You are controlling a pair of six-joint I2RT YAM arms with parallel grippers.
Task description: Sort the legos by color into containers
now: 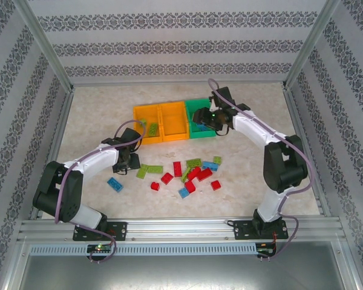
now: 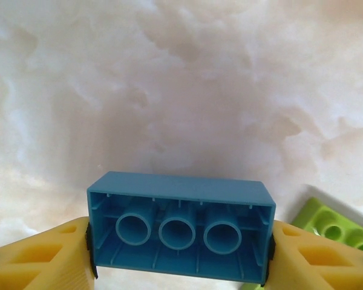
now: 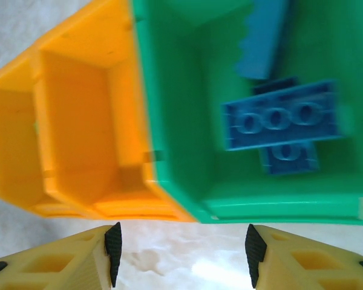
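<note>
My left gripper [image 2: 180,257] is shut on a blue brick [image 2: 180,225], gripped by its short ends with the hollow underside facing the camera, above bare table. From above, this gripper [image 1: 131,162] hangs left of the loose legos [image 1: 190,172], a scatter of red, lime and blue bricks. My right gripper [image 3: 183,254] stands open and empty over the green bin [image 3: 187,121], which holds several blue bricks [image 3: 278,118]. The three containers form a row: two orange bins [image 1: 173,121] and the green bin [image 1: 199,121]. A lime brick [image 1: 152,128] lies in the left orange bin [image 1: 139,115].
A lime brick [image 2: 336,225] lies on the table just right of my left fingers. One blue brick [image 1: 114,184] sits apart near the left arm. The middle orange bin [image 3: 85,127] looks empty. Patterned walls enclose the table.
</note>
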